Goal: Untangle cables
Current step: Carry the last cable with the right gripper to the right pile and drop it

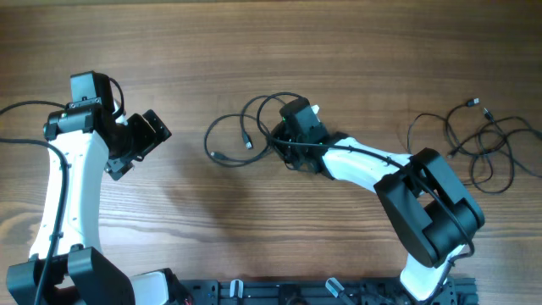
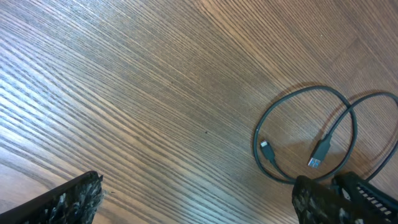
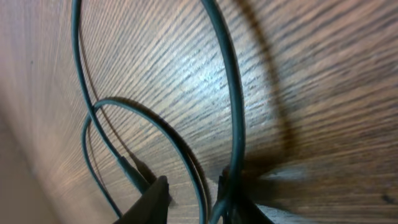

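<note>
Overhead: two bunches of thin black cables on the wooden table (image 1: pixel 339 51); central bunch (image 1: pixel 247 141) in loose overlapping loops near mid-table, two plug ends lying free at its left side; right bunch (image 1: pixel 485 138) well apart, near the table's right edge, spread in tangled loops, touched by neither arm; right gripper (image 1: pixel 284 142) down at the right side of the central bunch, loops passing around and under it; left gripper (image 1: pixel 146 135) well to the left of that bunch, over bare wood, touching no cable.

Left wrist: fingers (image 2: pixel 68 199) spread wide, nothing between them; beyond, one round loop of the central bunch flat on the wood, a USB plug (image 2: pixel 318 158) inside the loop and a smaller plug (image 2: pixel 265 148) just inside its left arc.

Right wrist: fingertips low to the wood and close together; one thin strand running through the narrow gap, a nearer strand (image 3: pixel 235 112) touching one finger; cannot tell whether pinched or merely straddled.
</note>
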You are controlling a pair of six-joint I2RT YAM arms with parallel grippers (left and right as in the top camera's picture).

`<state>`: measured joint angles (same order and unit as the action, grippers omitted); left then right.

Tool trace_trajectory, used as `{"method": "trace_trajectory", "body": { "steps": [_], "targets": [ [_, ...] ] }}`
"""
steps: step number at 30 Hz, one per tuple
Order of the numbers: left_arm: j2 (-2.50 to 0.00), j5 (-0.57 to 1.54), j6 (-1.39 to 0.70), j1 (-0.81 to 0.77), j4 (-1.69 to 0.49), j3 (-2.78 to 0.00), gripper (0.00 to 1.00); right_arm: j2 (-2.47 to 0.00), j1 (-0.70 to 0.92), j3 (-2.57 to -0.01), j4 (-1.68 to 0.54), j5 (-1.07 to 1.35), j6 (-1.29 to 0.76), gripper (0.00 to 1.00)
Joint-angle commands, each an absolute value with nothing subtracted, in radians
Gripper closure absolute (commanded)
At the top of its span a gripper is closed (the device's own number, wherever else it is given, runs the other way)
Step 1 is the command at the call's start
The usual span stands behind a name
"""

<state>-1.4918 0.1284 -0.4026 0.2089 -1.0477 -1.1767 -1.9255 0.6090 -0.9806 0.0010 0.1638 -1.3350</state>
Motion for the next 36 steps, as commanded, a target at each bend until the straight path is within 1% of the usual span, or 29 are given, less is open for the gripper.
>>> {"method": "trace_trajectory", "body": {
  "steps": [1, 3, 5, 6, 7, 8, 10, 12, 15, 17, 18, 20, 22, 25, 28, 31, 32, 34, 36],
  "targets": [
    [-1.479, 0.141, -0.412, 0.211, -1.048, -1.177, 0.00, -1.973, 0.603, -0.940, -0.083, 0.079, -1.331, 0.80],
    [-1.479, 0.141, -0.412, 0.212, -1.048, -1.177, 0.00, -1.973, 0.603, -0.940, -0.091, 0.099, -1.287, 0.87],
    [-1.479, 0.141, -0.412, 0.212, -1.048, -1.177, 0.00, -1.973, 0.603, -0.940, -0.091, 0.131, -1.225, 0.90],
    [-1.479, 0.141, -0.412, 0.211, -1.048, -1.177, 0.00, -1.973, 0.603, -0.940, -0.091, 0.155, -1.171, 0.94],
    [-1.479, 0.141, -0.412, 0.212, -1.048, -1.177, 0.00, -1.973, 0.603, -0.941, -0.091, 0.166, -1.132, 0.96],
    [-1.479, 0.141, -0.412, 0.212, -1.048, -1.177, 0.00, -1.973, 0.603, -0.941, -0.091, 0.194, -1.046, 0.96],
    [-1.479, 0.141, -0.412, 0.211, -1.048, -1.177, 0.00, -1.956, 0.603, -0.952, -0.117, 0.249, -0.805, 0.95],
    [-1.479, 0.141, -0.412, 0.212, -1.048, -1.177, 0.00, -1.911, 0.599, -1.006, -0.244, 0.209, -0.661, 0.95],
    [-1.479, 0.141, -0.412, 0.211, -1.047, -1.177, 0.00, -1.773, 0.549, -1.163, -0.475, 0.164, -0.447, 0.96],
    [-1.479, 0.141, -0.412, 0.211, -1.047, -1.177, 0.00, -1.704, 0.505, -1.262, -0.569, 0.143, -0.368, 0.96],
    [-1.479, 0.141, -0.412, 0.212, -1.048, -1.177, 0.00, -1.652, 0.461, -1.356, -0.638, 0.083, -0.324, 0.96],
    [-1.479, 0.141, -0.412, 0.212, -1.048, -1.177, 0.00, -1.581, 0.383, -1.512, -0.691, -0.016, -0.214, 0.95],
    [-1.479, 0.141, -0.412, 0.212, -1.048, -1.177, 0.00, -1.542, 0.308, -1.654, -0.693, -0.122, -0.108, 0.96],
    [-1.479, 0.141, -0.412, 0.211, -1.048, -1.177, 0.00, -1.524, 0.214, -1.841, -0.671, -0.213, 0.002, 0.96],
    [-1.479, 0.141, -0.412, 0.211, -1.048, -1.177, 0.00, -1.521, 0.113, -1.888, -0.626, -0.331, 0.008, 0.96],
    [-1.479, 0.141, -0.412, 0.211, -1.048, -1.177, 0.00, -1.538, -0.011, -1.888, -0.639, -0.352, -0.006, 0.96],
    [-1.479, 0.141, -0.412, 0.211, -1.048, -1.177, 0.00, -1.549, -0.091, -1.888, -0.643, -0.351, -0.034, 0.96],
    [-1.479, 0.141, -0.412, 0.212, -1.048, -1.177, 0.00, -1.554, -0.186, -1.887, -0.646, -0.351, -0.106, 0.96],
    [-1.479, 0.141, -0.412, 0.211, -1.048, -1.177, 0.00, -1.556, -0.308, -1.884, -0.680, -0.336, -0.278, 0.96]
  ]
}}
